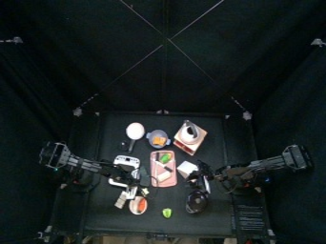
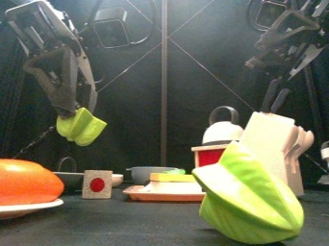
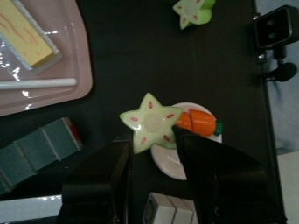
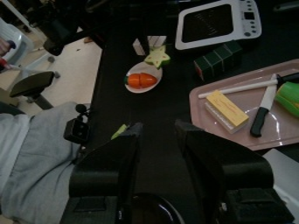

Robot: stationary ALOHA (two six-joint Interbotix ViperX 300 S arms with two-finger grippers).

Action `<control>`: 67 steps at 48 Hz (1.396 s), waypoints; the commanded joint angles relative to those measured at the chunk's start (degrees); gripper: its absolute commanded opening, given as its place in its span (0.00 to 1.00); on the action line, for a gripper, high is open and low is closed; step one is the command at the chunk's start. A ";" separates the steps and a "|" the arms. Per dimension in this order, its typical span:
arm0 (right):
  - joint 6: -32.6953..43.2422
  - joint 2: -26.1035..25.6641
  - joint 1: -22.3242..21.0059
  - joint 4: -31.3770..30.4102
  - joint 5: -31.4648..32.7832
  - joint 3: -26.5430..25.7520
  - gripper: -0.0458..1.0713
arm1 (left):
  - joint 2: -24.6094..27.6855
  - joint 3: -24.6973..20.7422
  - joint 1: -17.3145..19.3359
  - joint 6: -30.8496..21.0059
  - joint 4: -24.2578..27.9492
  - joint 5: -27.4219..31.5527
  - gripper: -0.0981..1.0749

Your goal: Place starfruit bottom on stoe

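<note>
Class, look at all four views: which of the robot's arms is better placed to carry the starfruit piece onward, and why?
Left. The left gripper already holds a starfruit piece between its jaws, lifted above the table in the front view. The right gripper holds nothing, hanging near the black pot.

Two starfruit pieces [image 3: 156, 124] [image 3: 193, 10], one carrot [image 3: 198, 122], one pink tray [image 3: 52, 83], one kettle [image 2: 222, 137]

Yellow-green starfruit piece [image 3: 153, 123], orange carrot [image 3: 197, 122], pink tray [image 3: 47, 83].
</note>
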 commanded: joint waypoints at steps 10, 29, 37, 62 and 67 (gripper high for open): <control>0.00 -0.26 -0.09 0.09 -0.53 -0.70 0.71 | -1.05 -1.85 -6.50 -27.86 26.54 7.82 0.66; 0.00 0.00 -0.18 0.09 -0.44 -0.79 0.71 | -8.44 7.91 -13.54 -53.96 38.67 12.66 0.67; 0.00 0.26 -0.09 0.00 -0.44 -0.88 0.71 | -12.74 13.01 -15.38 -59.77 38.67 12.83 0.67; 0.00 0.62 -0.53 0.09 -0.44 -0.88 0.71 | -19.86 21.62 -15.82 -63.11 32.70 12.66 0.69; 0.00 0.70 -0.53 0.09 -0.44 -0.88 0.71 | -19.95 21.71 -15.82 -63.11 32.70 12.48 0.71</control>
